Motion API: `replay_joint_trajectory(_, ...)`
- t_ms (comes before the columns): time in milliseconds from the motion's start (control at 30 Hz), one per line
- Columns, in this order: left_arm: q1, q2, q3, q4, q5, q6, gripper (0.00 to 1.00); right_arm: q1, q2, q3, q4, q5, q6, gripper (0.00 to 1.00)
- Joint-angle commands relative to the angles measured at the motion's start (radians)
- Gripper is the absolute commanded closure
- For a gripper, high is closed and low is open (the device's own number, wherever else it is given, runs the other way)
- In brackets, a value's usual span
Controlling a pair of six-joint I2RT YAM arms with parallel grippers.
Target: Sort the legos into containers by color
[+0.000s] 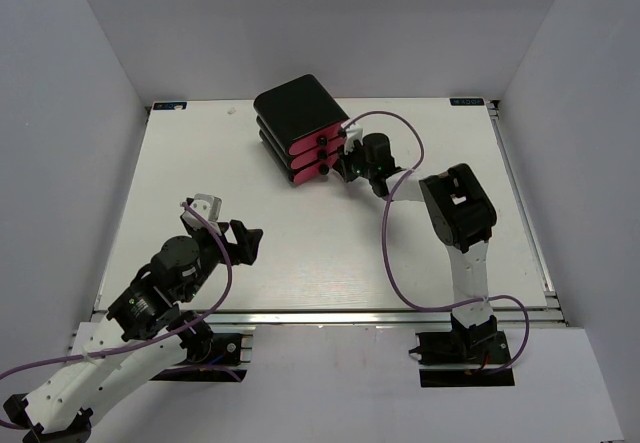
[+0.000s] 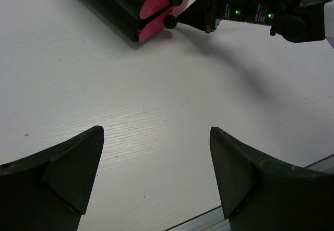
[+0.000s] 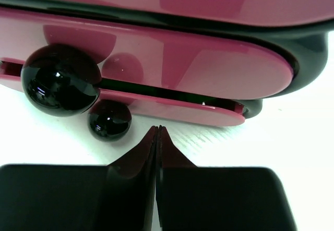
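The containers are three pink drawers [image 1: 313, 149] with black round knobs, stacked in a black cabinet [image 1: 295, 106] at the back of the table. My right gripper [image 3: 157, 130] is shut with nothing between its fingers. Its tips sit just in front of the lowest drawer [image 3: 177, 112], right of the small lower knob [image 3: 109, 119], with a larger knob [image 3: 60, 80] above left. The lowest drawer shows a thin dark gap above its front. My left gripper [image 2: 156, 137] hangs open over bare table near the front left. No legos are in view.
The white table [image 1: 300, 233] ends in a metal rail [image 1: 330, 311] along the near side. The right arm [image 1: 458, 213] reaches from the front right up to the cabinet, with a purple cable [image 1: 388, 253] looping beside it. White walls close in the back and sides.
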Motion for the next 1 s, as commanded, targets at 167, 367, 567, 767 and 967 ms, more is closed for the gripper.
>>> replay_joint_trajectory(167, 0.003, -0.017, -0.005, 0.005, -0.008, 0.003, 0.08, -0.002, -0.065, -0.009, 0.024, -0.057, 0.126, 1.0)
replay_joint_trajectory(367, 0.003, -0.02, -0.005, 0.005, -0.008, 0.005, 0.08, -0.002, -0.077, -0.028, 0.0, -0.053, 0.147, 1.0)
replay_joint_trajectory(567, 0.003, -0.029, -0.006, 0.007, -0.006, 0.005, 0.08, -0.003, -0.059, -0.002, -0.029, -0.077, 0.178, 1.0)
replay_joint_trajectory(767, 0.003, -0.028, -0.006, 0.007, -0.006, 0.006, 0.08, -0.003, -0.027, 0.049, -0.051, -0.103, 0.233, 1.0)
replay_joint_trajectory(967, 0.003, -0.025, -0.006, 0.009, -0.008, 0.01, 0.08, 0.0, -0.005, 0.076, -0.052, -0.113, 0.268, 1.0)
